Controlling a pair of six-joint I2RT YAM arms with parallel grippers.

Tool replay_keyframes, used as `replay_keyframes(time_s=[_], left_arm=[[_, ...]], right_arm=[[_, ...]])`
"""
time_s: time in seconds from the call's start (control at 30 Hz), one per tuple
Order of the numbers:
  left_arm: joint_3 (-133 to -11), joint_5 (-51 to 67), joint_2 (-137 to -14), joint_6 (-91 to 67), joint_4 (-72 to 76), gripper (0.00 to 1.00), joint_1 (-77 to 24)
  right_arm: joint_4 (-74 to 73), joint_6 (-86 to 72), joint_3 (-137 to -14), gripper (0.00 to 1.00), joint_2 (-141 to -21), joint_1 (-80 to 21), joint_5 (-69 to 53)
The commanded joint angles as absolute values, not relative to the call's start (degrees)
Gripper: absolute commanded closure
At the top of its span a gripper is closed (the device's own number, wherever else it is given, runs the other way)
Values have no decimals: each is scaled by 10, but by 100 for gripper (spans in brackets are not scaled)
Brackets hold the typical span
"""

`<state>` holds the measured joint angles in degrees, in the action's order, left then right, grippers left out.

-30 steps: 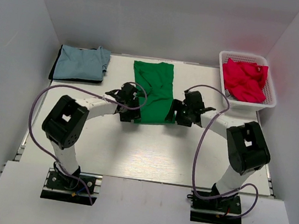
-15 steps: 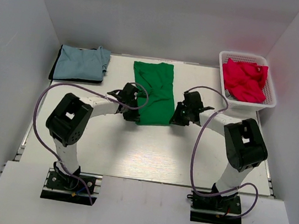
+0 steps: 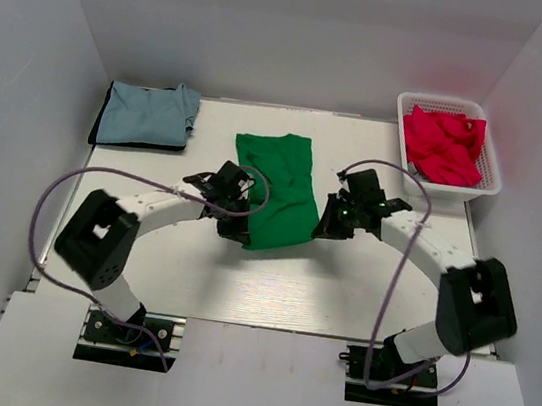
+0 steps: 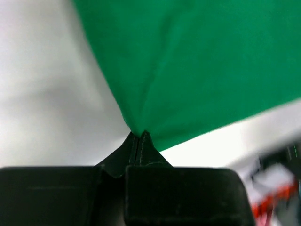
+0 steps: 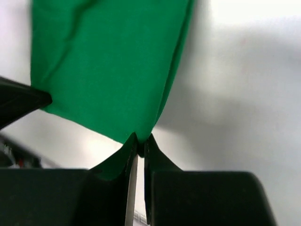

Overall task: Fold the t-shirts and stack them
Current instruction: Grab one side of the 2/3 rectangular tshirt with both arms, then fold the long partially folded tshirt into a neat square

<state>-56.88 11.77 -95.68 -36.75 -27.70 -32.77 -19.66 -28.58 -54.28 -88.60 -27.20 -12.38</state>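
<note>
A green t-shirt (image 3: 279, 186) folded into a long strip lies at the table's middle. My left gripper (image 3: 238, 227) is shut on its near left corner (image 4: 137, 128). My right gripper (image 3: 324, 227) is shut on its near right corner (image 5: 141, 137). The near end of the green t-shirt (image 4: 197, 66) hangs lifted between the two grippers, its far end still on the table. A folded light blue t-shirt (image 3: 147, 115) lies on something dark at the far left. Red t-shirts (image 3: 443, 144) fill a white basket (image 3: 490, 181) at the far right.
White walls close in the table (image 3: 270, 284) on three sides. The arms' purple cables (image 3: 402, 201) loop above the surface near each wrist.
Both grippers have shut on the green t-shirt's near corners and raised them. Both arms have drawn back, and the shirt's near edge has shifted toward me.
</note>
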Motion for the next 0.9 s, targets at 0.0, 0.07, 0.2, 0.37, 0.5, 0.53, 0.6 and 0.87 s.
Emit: replay_keyframes(time_s=[0.0,0.07,0.2,0.37,0.5,0.53,0.6,0.87], left_arm=[[-553,206,-847,-319,-355,100,-343],[-553,238,-821,-314,-381,100,-356],[-541,332,-767,-308,-401,100,-367],[-535,404,-669,-335,-374,100,-381],[-541,375,-631,-340,-384,97,-381],[-541,375,-631,-340,-384,97,-381],[-541,375,-631,-345,-376,100,-381],[-560,325,-676,-345,-349,100,-369]], right_arm=[[-326,-222,-544,100,-794,-270,-191],[-382,-181,-556,100,-742,-271,-206],[-467,-140,-577,100,-680,-269,-253],[-522,-125,-614,100,-605,-269,-258],[-518,-127,-622,100,-582,-267,-247],[-506,-131,-620,100,-583,-268,-247],[-488,-137,-621,100,-593,-267,-241],[-396,-174,-650,100,-634,-264,-179]])
